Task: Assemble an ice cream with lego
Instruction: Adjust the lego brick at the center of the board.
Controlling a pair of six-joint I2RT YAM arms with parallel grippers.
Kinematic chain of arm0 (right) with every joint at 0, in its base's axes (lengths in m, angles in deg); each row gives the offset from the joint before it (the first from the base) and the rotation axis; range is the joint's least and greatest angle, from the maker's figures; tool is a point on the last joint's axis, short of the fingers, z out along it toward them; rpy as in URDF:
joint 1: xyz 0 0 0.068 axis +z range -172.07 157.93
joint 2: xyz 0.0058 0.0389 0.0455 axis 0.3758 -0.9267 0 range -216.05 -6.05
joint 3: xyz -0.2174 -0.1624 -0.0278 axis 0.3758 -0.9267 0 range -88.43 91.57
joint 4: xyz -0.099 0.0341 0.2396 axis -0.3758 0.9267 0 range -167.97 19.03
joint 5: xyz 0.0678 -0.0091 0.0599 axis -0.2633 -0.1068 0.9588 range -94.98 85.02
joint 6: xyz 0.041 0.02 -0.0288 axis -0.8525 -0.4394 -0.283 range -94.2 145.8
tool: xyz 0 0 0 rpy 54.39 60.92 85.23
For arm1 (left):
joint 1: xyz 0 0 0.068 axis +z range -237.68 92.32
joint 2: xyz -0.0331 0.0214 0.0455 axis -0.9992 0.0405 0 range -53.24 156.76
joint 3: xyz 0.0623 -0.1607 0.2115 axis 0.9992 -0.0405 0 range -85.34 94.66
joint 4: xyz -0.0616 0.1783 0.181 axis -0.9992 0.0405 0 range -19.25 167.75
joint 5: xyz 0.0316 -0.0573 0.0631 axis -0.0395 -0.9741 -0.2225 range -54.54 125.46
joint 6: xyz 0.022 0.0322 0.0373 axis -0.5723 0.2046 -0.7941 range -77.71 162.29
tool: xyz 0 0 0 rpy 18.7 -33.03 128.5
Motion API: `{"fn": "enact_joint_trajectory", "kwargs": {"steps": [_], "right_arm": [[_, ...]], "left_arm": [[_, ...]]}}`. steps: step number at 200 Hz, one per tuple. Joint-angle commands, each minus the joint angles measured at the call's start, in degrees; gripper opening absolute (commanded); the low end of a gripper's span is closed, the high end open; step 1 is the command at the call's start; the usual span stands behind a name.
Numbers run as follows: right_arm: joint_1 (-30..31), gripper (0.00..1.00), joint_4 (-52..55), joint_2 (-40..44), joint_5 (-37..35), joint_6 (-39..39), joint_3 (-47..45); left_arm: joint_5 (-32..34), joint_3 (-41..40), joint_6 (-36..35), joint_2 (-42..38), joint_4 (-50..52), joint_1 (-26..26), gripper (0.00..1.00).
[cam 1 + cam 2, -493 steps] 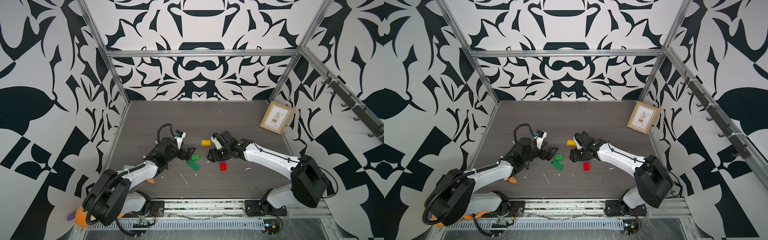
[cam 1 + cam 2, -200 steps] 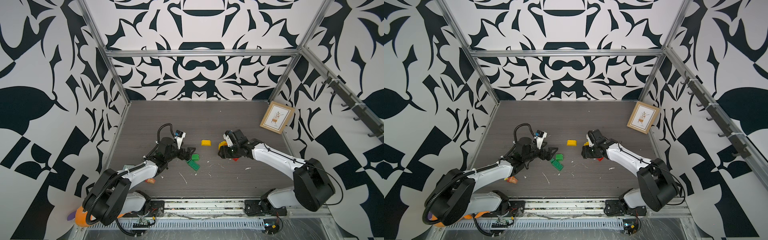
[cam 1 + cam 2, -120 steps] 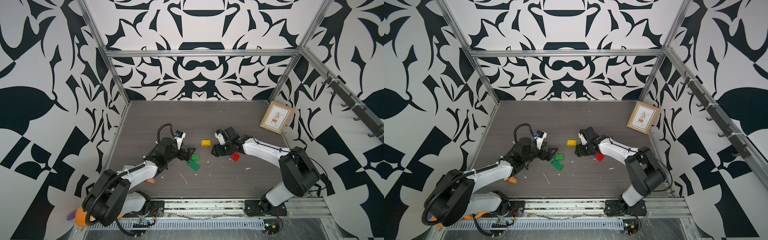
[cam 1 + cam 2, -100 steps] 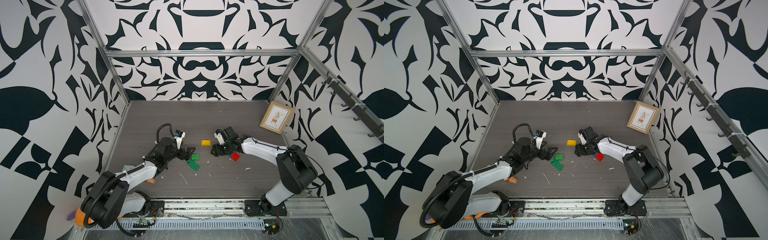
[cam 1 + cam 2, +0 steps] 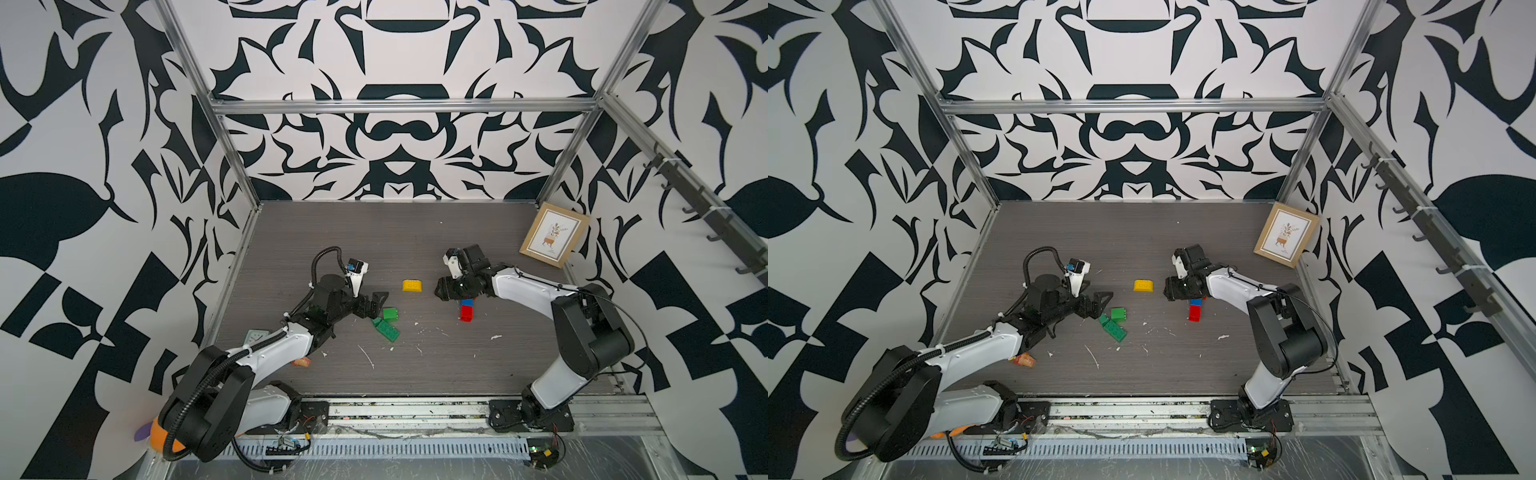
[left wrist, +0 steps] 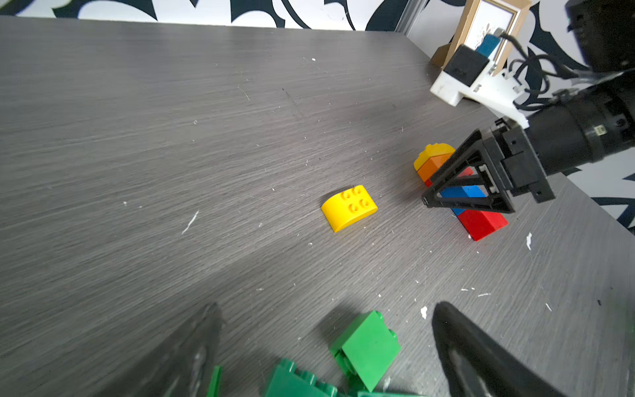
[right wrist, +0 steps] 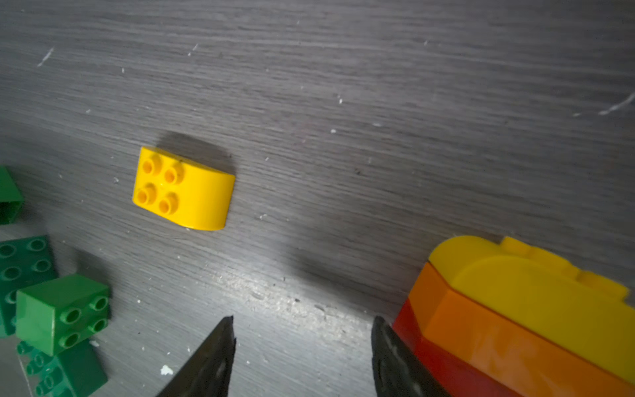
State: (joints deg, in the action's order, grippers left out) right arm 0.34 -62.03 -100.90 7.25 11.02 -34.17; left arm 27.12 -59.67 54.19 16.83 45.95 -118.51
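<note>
Mid-assembly. Stacked bricks (image 7: 515, 309) lie on the tabletop (image 7: 378, 86) just beside the right pincer (image 7: 302, 330), its jaws apart and empty. The left pincer (image 6: 326, 309), wide, sits near green bricks (image 5: 386, 322). Likely next: grasping the yellow dome brick (image 7: 182, 189).

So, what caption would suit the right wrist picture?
Open right hand beside a yellow-orange-red lego stack, with a loose yellow dome brick lying ahead on the table.

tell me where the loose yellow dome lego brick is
In both top views the yellow dome-shaped plastic brick lies alone centrally: green plastic bricks left of it, multicoloured brick stack right.
</note>
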Motion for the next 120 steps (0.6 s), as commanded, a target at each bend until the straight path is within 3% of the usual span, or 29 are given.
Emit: {"fn": "enact_joint_trajectory", "kwargs": {"steps": [1,29,64,88,120], "right_arm": [[-0.5,0.65,-1.6,2.6,0.6,2.4,0.9],[0.7,0.64,-0.8,7.6,4.2,2.1,0.4],[10.4,0.65,4.0,11.9,-1.3,-2.9,0.7],[21.5,0.66,8.1,11.4,-11.5,-3.1,4.0],[26.7,0.67,9.7,5.8,-18.0,-1.2,8.8]], "left_arm": [[3.3,-1.1,-0.9,-3.6,-0.3,-0.1,0.99],[8.8,-0.4,-1.1,-7.1,3.7,-0.1,0.99],[19.2,1.1,1.1,-12.1,11.4,-0.1,0.99],[19.0,-0.9,1.8,-15.0,10.1,-0.1,0.99],[16.0,-1.5,3.5,-18.4,11.6,-0.1,0.99]]}}
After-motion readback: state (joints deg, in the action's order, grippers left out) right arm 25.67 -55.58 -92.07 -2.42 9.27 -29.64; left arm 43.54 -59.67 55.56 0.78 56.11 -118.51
